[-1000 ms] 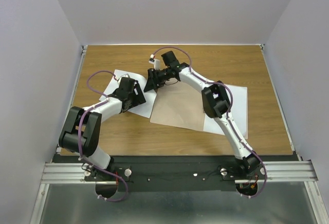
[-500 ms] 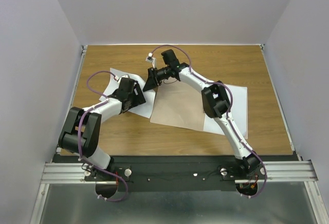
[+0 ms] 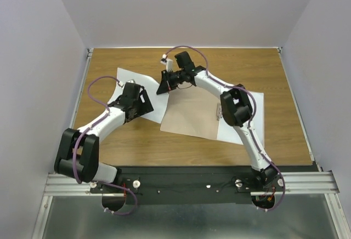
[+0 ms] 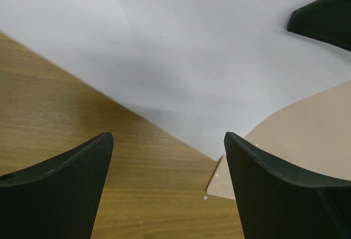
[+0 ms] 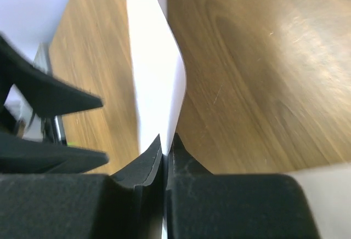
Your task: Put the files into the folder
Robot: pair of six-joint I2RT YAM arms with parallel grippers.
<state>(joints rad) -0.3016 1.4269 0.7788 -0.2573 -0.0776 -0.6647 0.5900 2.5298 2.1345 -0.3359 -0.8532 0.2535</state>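
Top view: the folder [image 3: 189, 113] is lying open mid-table [image 3: 263, 69], with the right sheet [image 3: 255, 115] on its right half. The left sheet [image 3: 137, 80] is lying just left of the folder, with its near corner reaching the folder's left edge. The left gripper [image 3: 143, 106] is sitting over this sheet. The right gripper [image 3: 163, 88] is reaching across to the sheet's far right edge, just beyond the folder's far left corner.

Left wrist view: the left gripper [image 4: 167, 140] is standing wide open and holding nothing, its fingers [image 4: 60, 189] spread well apart. Below it, the left sheet [image 4: 181, 58] is running diagonally across the table [image 4: 66, 113]. The folder [image 4: 296, 129] is showing a rounded corner at the right, where it is meeting the sheet.

Right wrist view: the right gripper [image 5: 164, 151] is pinching the left sheet [image 5: 156, 74], with both fingers pressed together on its edge. The sheet is curling up and away from the table [image 5: 247, 58].
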